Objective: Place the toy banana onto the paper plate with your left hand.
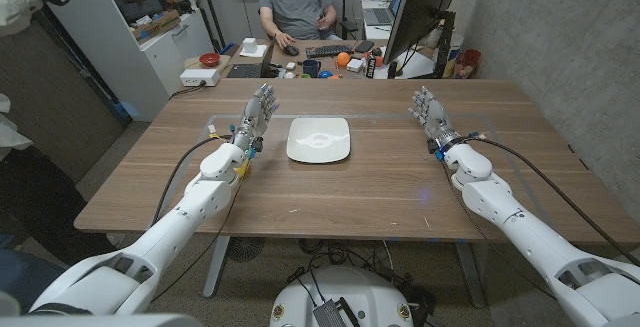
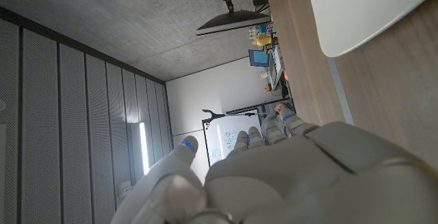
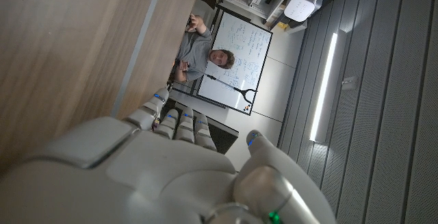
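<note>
1. Banana first: you cannot pick it out plainly on the worktop [image 1: 380, 197]. A small yellow patch [image 1: 242, 167] shows by the left wrist, close under the arm. Whether that is the toy or part of the arm is too small to tell, so settle that before you reach.
2. Your left hand [image 1: 255, 115] stands just beside the plate [image 1: 319, 139], on its left. Its fingers [image 1: 264, 95] are stretched out and slightly apart, holding nothing.
3. Your right hand [image 1: 430, 112] waits well apart from the plate on the other side, fingers likewise spread and empty. Leave it there.
4. Expect the toy to be light and probably smooth, likely hollow plastic or foam. It should need little squeeze, and too much may make it pop out sideways.
5. Its curve will probably let it rock or roll when nudged, so come down over it rather than pushing from one side.
6. Take hold at the thick middle, thumb against the opposing fingers across the width. The tapered ends give less to grip.
7. The plate looks thin and light, with a shallow rim. It may slide if bumped, so lower the toy onto its middle and let go gently.
</note>
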Controlling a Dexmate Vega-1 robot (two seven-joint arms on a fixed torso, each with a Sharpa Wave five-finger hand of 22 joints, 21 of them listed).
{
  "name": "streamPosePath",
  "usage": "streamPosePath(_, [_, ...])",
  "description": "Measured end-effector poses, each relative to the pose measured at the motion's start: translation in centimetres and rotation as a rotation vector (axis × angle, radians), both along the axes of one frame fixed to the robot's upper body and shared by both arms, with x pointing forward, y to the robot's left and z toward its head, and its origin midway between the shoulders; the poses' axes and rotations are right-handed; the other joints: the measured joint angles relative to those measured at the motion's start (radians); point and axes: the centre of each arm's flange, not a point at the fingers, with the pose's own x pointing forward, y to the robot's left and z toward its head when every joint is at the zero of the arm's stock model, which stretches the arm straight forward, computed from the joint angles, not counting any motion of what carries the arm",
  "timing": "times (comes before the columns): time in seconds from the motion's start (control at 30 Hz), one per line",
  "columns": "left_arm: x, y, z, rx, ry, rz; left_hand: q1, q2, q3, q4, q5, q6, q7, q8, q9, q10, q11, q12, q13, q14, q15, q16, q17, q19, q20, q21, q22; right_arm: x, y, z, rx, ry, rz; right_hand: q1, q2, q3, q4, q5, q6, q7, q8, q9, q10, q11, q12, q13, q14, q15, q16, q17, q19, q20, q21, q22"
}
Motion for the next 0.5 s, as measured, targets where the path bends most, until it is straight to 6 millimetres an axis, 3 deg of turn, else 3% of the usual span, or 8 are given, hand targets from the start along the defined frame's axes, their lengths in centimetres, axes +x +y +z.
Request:
streamPosePath(0.27, [1.1,0.2,-0.5,0.034,0.009,0.009,0.0,0.0,0.008,-0.008,0.0,-0.005,-0.006,0.0,0.0,-0.001,0.001,0.0,0.004,-0.006,0.008,0.0,0.0,-0.006,0.008,0.0,-0.001,0.8,-1.0,0.1,-0.02,0.005,-0.052,0.0,0.0,0.0,0.0,0.0,0.0,0.0,0.0,0.0,0.0,0.0,0.0,0.0,0.0,0.0,0.0,0.0,0.0,0.0,0.0,0.0])
streamPosePath(0.5, [0.2,0.2,0.1,0.109,-0.032,0.094,0.022,0.015,0.03,-0.03,-0.01,-0.005,-0.027,0.004,0.003,-0.002,0.013,0.012,0.004,-0.004,0.038,0.012,-0.003,0.046,0.071,0.012,-0.003,1.2,-1.5,0.0,-0.023,0.008,-0.061,0.0,0.0,0.0,0.0,0.0,0.0,0.0,0.0,0.0,0.0,0.0,0.0,0.0,0.0,0.0,0.0,0.0,0.0,0.0,0.0,0.0])
